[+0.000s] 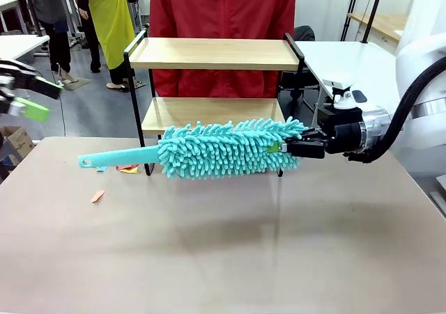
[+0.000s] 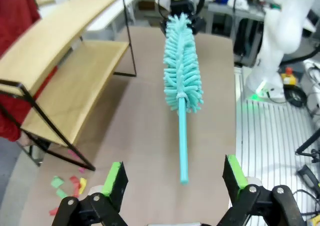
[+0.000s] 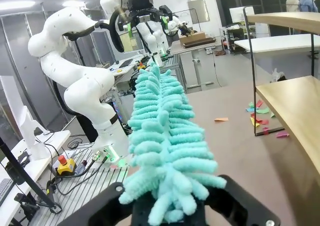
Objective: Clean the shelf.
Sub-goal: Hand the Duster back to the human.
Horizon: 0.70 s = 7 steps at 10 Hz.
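Front view: shelf [image 1: 212,53] stands at the table's [image 1: 223,244] far edge, centre, its two boards bare, a person in red right behind it. Right tool [image 1: 296,147] comes in from the right, shut on the fluffy tip of a teal duster [image 1: 223,149], which hangs level just in front of the lower board, its handle pointing left over the table. Left tool [image 1: 31,98] sits at the left picture edge, off the table's corner, green pads spread, holding nothing. Paper scraps [image 1: 111,178] lie by the shelf's left foot and a little nearer. Wide bare table in front of the duster, near half open. Left wrist view: left tool [image 2: 175,181] gapes wide, nothing between its pads; the duster's [image 2: 182,85] handle end is just beyond the gap, apart from both pads. Shelf [image 2: 65,80] runs along the left, a strip of bare table [image 2: 150,151] between it and the duster. Scraps [image 2: 67,186] near the shelf's closest foot. Right wrist view: right tool [image 3: 170,211] clamped on the duster's [image 3: 160,131] fluff, head stretching away. Shelf [image 3: 290,100] edge at right, scraps [image 3: 262,121] beside it on the table [image 3: 235,156]; left tool [image 3: 145,15] far off, up high.
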Available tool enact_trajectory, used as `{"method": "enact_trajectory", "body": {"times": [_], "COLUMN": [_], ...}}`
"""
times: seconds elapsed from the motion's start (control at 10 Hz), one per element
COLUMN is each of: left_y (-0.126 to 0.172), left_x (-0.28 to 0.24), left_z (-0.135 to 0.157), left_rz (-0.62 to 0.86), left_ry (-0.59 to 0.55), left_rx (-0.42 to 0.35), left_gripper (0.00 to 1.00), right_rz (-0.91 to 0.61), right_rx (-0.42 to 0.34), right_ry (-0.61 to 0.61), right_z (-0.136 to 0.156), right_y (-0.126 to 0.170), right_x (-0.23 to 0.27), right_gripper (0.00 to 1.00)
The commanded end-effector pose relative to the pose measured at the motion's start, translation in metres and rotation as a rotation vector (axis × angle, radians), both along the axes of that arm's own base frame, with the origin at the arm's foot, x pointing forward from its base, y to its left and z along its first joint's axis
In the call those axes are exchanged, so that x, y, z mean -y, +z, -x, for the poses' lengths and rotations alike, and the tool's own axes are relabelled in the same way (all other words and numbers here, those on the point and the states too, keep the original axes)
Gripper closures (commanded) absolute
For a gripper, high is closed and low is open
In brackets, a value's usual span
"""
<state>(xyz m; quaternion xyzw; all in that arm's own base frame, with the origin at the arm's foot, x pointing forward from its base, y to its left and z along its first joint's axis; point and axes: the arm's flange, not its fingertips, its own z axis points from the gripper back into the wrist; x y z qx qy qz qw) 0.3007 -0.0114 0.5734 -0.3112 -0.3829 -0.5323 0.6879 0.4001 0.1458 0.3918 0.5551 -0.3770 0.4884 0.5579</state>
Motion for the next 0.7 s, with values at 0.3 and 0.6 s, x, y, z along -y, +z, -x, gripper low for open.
{"method": "enact_trajectory", "body": {"times": [0.3,0.6], "left_y": [-0.018,-0.008], "left_x": [-0.052,-0.053], "left_z": [0.013,0.015], "left_rz": [0.150,0.093], "left_ry": [-0.023,0.014], "left_rx": [0.036,0.025], "left_gripper": [0.00,0.00], "right_rz": [0.004,-0.044], "right_rx": [0.007,0.030], "right_ry": [-0.003,-0.035], "right_z": [0.000,0.002], "right_y": [0.002,0.021], "right_x": [-0.001,0.003], "right_gripper": [1.00,0.83]}}
